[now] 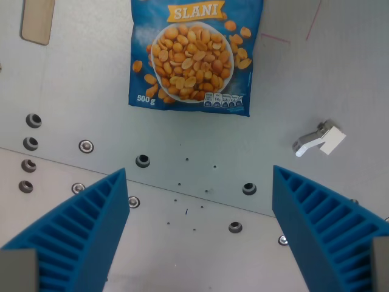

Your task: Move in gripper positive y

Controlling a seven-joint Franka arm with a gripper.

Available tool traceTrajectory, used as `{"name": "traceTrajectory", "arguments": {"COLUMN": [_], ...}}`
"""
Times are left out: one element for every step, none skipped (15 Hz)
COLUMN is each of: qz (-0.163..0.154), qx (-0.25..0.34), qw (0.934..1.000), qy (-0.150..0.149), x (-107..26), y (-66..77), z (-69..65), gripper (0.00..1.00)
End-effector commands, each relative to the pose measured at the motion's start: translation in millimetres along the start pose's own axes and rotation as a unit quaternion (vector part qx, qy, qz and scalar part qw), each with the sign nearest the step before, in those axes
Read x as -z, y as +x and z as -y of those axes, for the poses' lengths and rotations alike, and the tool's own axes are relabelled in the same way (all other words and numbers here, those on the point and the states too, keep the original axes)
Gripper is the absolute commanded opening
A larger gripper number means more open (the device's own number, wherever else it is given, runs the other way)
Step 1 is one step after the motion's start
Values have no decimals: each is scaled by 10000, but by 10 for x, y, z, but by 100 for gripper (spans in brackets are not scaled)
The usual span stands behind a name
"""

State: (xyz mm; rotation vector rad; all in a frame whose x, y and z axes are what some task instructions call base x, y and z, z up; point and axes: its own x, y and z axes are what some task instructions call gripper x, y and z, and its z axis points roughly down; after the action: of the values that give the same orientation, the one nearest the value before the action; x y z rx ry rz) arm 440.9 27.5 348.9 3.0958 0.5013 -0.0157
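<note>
My gripper (199,176) shows as two blue ribbed fingers, one at the lower left (85,231) and one at the lower right (322,225) of the wrist view. They stand wide apart with nothing between them. Between and beyond them lies the grey metal table (200,201). A blue bag of peanuts marked "SLANI" (194,55) lies flat at the top centre, well beyond the fingertips and apart from them.
A small white and grey plastic piece (320,139) lies at the right. A beige wooden block (37,21) is at the top left. Several bolt holes and screws (142,160) dot the table along a plate seam. Thin pink lines (276,38) mark the surface at top right.
</note>
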Motion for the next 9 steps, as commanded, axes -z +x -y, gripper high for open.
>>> {"name": "traceTrajectory", "arguments": {"qz": [-33, -33, -33, -33, -33, -33, -33, -33, -33], "qx": [3, 3, 3, 3, 3, 3, 3, 3, 3], "qw": [10000, 10000, 10000, 10000, 10000, 10000, 10000, 10000, 10000], "qy": [-9, -9, -9, -9, -9, -9, -9, -9, -9], "x": [33, 33, 33, 33, 33, 33, 33, 33, 34], "y": [-5, -5, -5, -5, -5, -5, -5, -5, -5], "z": [-49, -99, -149, -199, -249, -299, -349, -399, -449], "gripper": [100, 100, 100, 100, 100, 100, 100, 100, 100]}}
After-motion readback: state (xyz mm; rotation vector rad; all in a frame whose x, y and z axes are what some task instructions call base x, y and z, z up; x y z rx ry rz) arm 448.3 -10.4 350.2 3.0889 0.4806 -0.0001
